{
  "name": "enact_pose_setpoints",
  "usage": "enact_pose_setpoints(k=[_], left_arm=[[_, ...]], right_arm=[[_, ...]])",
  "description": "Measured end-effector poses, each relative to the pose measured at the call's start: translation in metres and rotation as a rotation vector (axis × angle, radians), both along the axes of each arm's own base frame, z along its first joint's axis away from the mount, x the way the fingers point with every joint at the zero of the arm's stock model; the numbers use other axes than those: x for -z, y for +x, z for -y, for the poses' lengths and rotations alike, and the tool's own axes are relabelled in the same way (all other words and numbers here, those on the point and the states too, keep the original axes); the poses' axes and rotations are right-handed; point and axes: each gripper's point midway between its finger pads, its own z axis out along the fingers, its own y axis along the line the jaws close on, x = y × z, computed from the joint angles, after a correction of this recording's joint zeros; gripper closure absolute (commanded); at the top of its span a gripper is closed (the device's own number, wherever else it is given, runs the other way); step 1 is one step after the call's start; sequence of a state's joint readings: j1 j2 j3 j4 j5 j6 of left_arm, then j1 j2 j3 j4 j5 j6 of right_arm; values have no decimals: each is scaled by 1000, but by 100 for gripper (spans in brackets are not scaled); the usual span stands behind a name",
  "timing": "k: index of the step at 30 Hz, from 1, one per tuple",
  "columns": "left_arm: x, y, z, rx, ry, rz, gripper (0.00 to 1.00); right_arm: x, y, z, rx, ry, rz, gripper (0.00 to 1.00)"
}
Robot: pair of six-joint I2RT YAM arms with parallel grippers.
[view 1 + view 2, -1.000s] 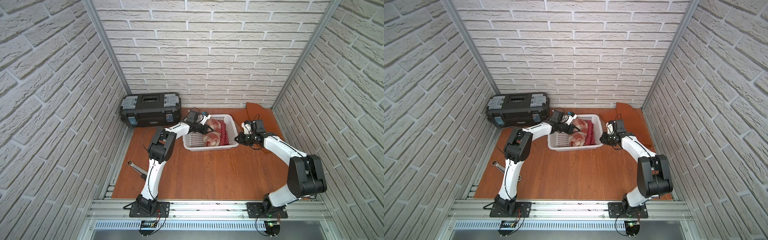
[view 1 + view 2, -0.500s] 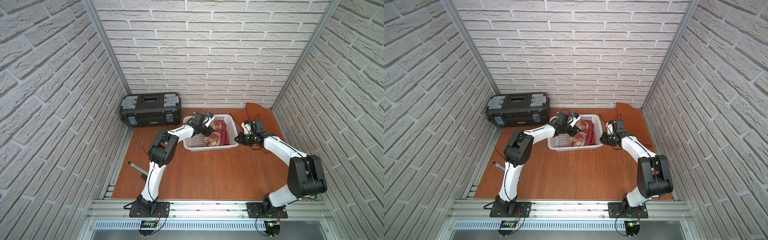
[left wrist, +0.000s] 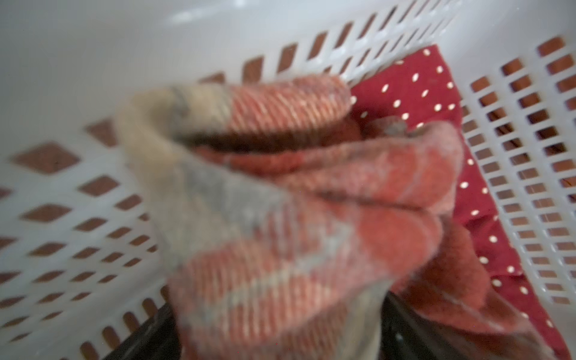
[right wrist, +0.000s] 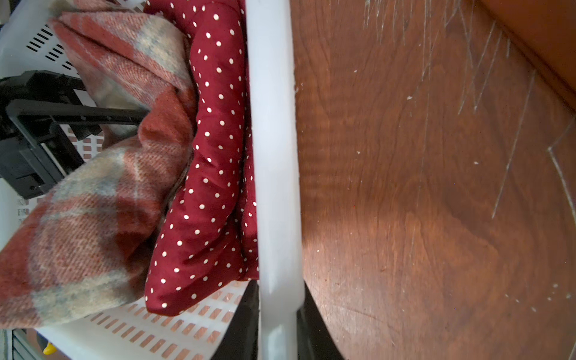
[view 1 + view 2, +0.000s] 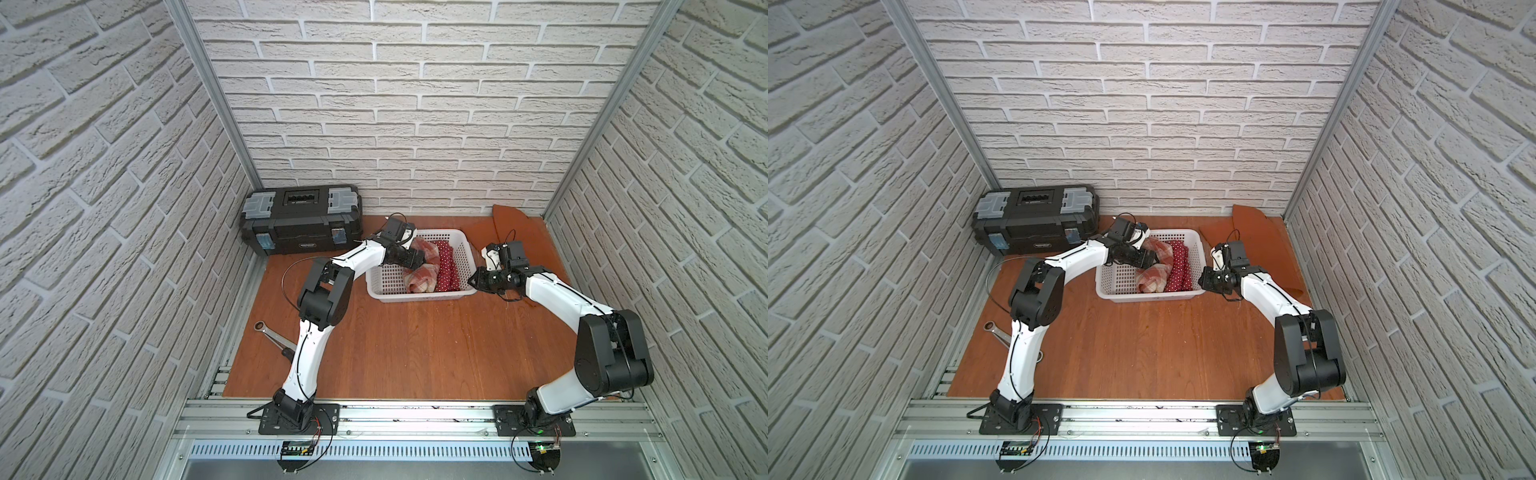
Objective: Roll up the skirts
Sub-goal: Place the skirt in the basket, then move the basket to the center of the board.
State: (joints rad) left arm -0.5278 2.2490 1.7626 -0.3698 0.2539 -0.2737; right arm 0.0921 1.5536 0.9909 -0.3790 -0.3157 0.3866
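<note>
The white basket stands on the wooden table toward the back wall, and two of the skirts lie in its right half; the polka-dot skirt is a long bundle pressed along the inside of the right wall, and the plaid skirt lies bunched just beside it, touching it on the side nearer the middle; the rust-orange skirt lies outside the basket, on the table in the back right corner, with one edge up against the wall; a black toolbox sits shut in the back left corner, so I cannot tell what it holds, and a wrench lies near the table's left edge; my left arm rises from its base at the front, bends at a high elbow and stretches its forearm over the basket's left rim, so that my left gripper points down into the basket at the plaid skirt; its jaws stand wide apart, with a fold of the plaid cloth lying between them; my right arm bends at a high elbow near the right wall and runs its forearm low toward the basket's right side; my right gripper has one finger inside the wall and one outside, both close against the rim, clamped on it.
</note>
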Motion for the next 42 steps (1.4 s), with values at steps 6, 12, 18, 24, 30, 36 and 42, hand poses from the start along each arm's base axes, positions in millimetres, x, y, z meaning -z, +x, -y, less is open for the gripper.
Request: enact_pose_setpoints(k=[6,12,18,24,30,36,42], left_arm=[[-13,-11,-4,-14,81,8,2],[-41,-15,-8,-18,126,33,2],[-82,-13,-12,-24,137,95,2],[-112,-30,-25,-58,154,136,2],[-155,-113,-32,-55,112,220,2],[-167,-160,-64,-105,51,245,2],[-148,-175,-87,-150,65,223,1]], right_arm=[[1,-2,0,-2,-2,-10,78],[2,-3,0,-2,-4,-15,78],[2,-4,-1,10,8,-21,97],[2,-4,-2,24,9,-27,98],[3,-7,5,130,9,-2,98],[1,2,15,225,1,34,98],[-2,63,9,222,-6,44,98]])
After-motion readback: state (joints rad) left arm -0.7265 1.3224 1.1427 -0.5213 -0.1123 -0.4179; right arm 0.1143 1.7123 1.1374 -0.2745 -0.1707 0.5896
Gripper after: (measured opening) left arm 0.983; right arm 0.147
